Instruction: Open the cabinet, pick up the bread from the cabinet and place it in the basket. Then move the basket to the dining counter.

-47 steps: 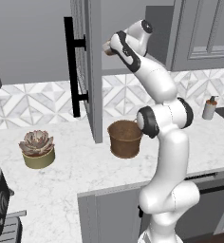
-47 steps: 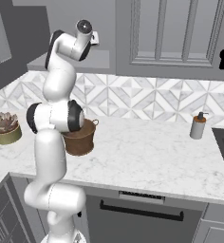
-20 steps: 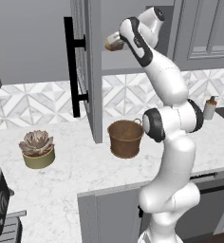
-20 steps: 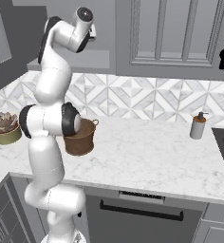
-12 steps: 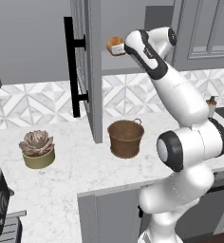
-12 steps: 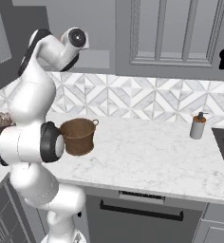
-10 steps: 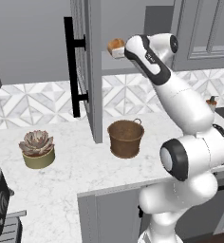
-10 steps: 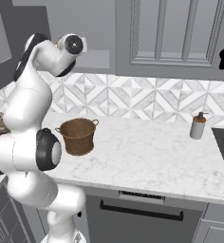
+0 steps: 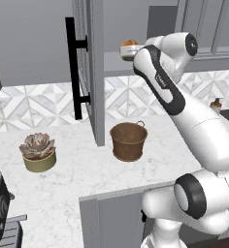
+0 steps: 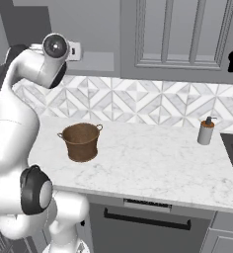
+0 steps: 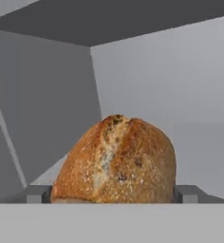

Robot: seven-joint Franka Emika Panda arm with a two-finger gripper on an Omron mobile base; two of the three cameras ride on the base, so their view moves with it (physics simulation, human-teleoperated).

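Golden-brown bread stands upright, score line running vertically, between the closed pincer's fingertips.

The arm is showing smooth, glossy white shells, rounded like fat tubes, running up from the base. Dark grey, nearly black bands and round caps are marking its joints: one big disc is sitting low on the body, and a smaller round cap with a pale centre is capping the top link. A black strip carrying small pale lettering is running along the upper link. Two small grey square finger tips are poking up from the hand.
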